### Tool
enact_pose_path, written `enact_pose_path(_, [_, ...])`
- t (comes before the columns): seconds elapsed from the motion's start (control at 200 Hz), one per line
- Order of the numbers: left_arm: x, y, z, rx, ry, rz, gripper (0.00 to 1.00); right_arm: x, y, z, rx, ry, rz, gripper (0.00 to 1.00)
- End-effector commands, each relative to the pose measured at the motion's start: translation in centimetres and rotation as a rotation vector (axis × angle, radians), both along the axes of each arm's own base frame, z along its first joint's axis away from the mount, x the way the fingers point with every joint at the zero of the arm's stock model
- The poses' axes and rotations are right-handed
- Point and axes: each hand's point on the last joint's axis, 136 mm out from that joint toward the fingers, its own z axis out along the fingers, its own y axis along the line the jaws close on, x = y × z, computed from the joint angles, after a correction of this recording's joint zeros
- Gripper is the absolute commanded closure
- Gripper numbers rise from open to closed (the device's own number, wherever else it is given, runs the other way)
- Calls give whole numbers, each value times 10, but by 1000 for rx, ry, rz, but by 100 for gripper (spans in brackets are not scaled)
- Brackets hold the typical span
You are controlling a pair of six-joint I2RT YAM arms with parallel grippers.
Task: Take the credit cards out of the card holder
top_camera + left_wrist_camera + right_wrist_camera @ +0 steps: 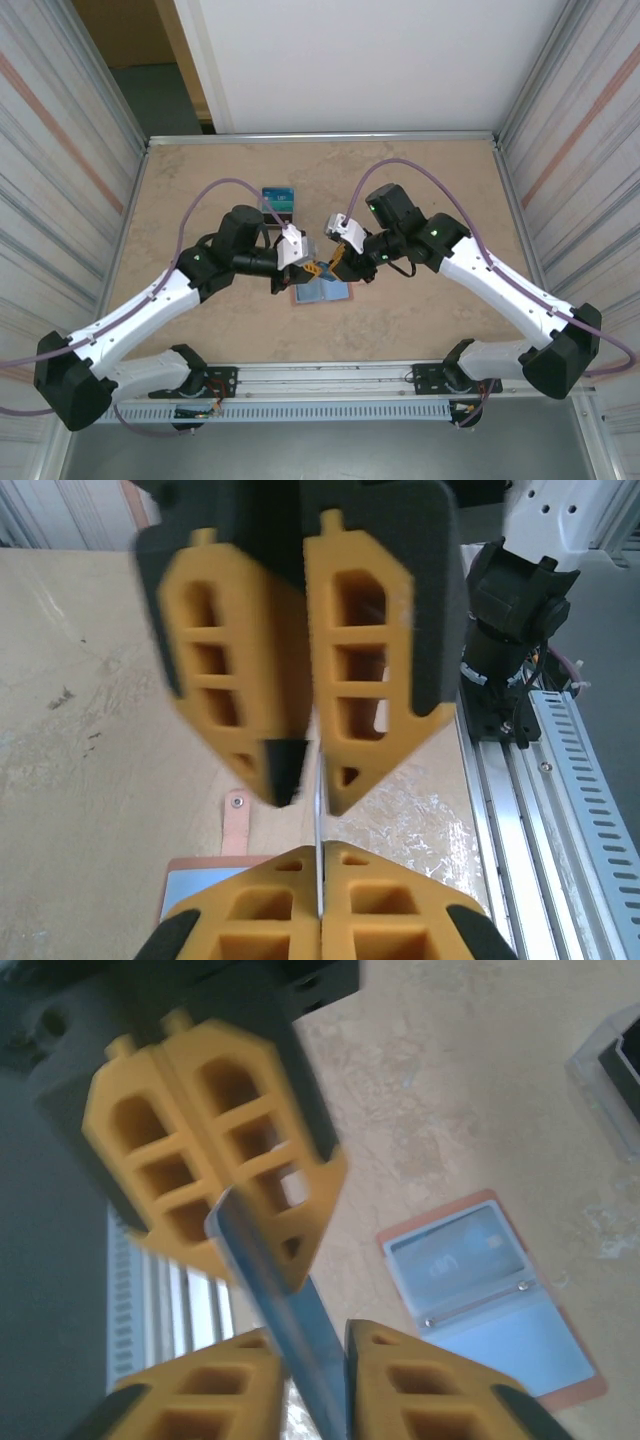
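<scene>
Currently mid-transfer, by my reading: one credit card (265,1280) is out of the card holder (490,1290) and is held in the air above it, between the two arms. The left gripper (320,865) is clamped on the card's thin edge. The right gripper (315,1345) has its jaws a little apart with the card running between them; I cannot tell whether its pads touch the card. The next move likely calls for the right gripper to close on the smooth, rigid plastic and the left to let go. The card is a thin blue sheet with a glossy face. The holder lies open flat on the mottled beige table (450,1080), with a salmon border, pale blue lining and a clear window pocket that appears to hold another card. The finger pads are ribbed orange plastic.
</scene>
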Motion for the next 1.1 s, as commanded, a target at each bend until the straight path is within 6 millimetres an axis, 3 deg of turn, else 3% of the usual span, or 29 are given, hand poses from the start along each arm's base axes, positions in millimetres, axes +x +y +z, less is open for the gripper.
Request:
enact_pose_path(0.0, [2,7,8,-25,-48,62,100,14,-5,18,85,-45,-85,65])
enact_pose_path(0.12, [13,20,14,-86,1,229,100,23,-17,22,140,-73,-196,54])
enact_pose_path(0.351, [7,39,34,-346,126,379,100,3,-21,50,399,-77,-219,44])
enact_pose_path(0.531, [-7,39,52,-481,194,321,100,-11,-11,63,557,-46,-140,43])
enact_pose_path(0.822, [-19,29,71,-584,250,216,100,-15,9,67,599,-3,-52,43])
enact_pose_path(0.972, [-21,26,72,-587,259,190,100,-22,19,71,621,15,22,52])
enact_pose_path(1.097, [-21,26,71,-586,262,193,100,-27,21,75,631,3,55,81])
